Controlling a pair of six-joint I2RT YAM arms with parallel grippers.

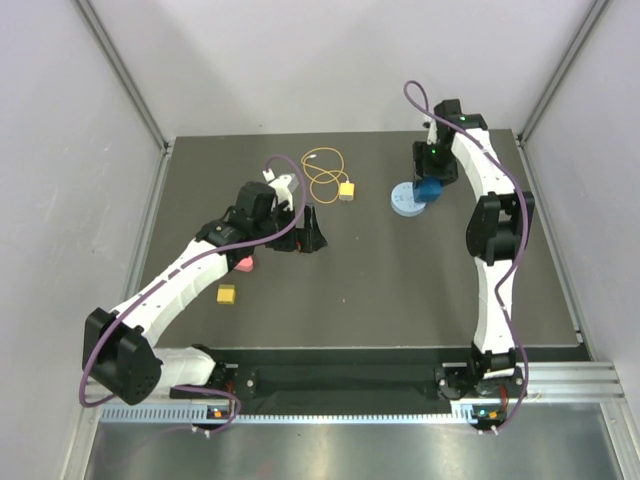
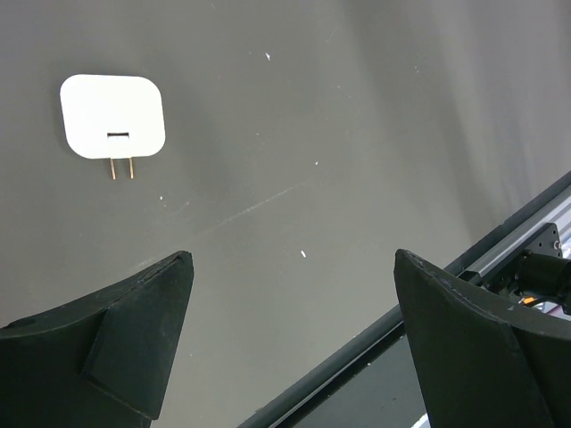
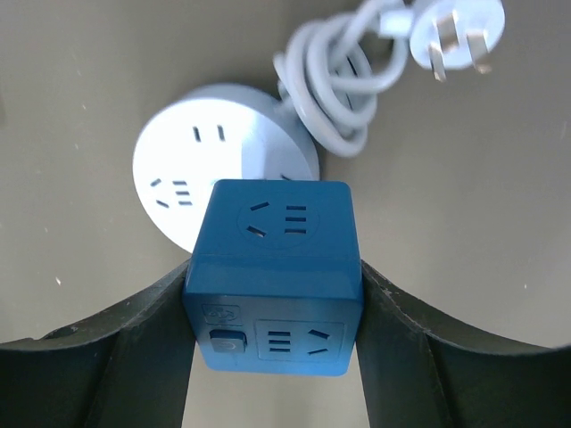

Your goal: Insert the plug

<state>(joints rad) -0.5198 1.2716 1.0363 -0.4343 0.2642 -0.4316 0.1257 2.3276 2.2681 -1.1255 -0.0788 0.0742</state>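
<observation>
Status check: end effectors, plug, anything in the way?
Left end effector open, empty. Right end effector shut on blue cube. Plug loose on table, untouched. Nothing between it and left end effector.

**Tabletop layout: wire and plug at the rear middle, sockets to their right, small pieces at the left front.**

On the tabletop (image 1: 400, 290) the looped wire (image 1: 322, 170) lies toward the rear middle, with the plug (image 1: 347, 190) at its right front end. Right of the plug, apart from it, lies the round socket (image 1: 404, 202). The cube socket (image 1: 429, 188) sits over its right rear edge, between the fingers (image 3: 134, 357) of the right gripper (image 3: 272, 267); whether the sockets touch cannot be told. Beyond the round socket lie its coiled cord (image 3: 335, 80) and mains plug (image 3: 455, 31). A loose block (image 1: 227, 293) lies at the left front beside the left arm, a small rounded piece (image 1: 243, 265) just behind it. A two-pin adapter (image 2: 112, 116) lies flat beyond the left gripper (image 2: 293, 257), whose fingers stand wide apart.
</observation>
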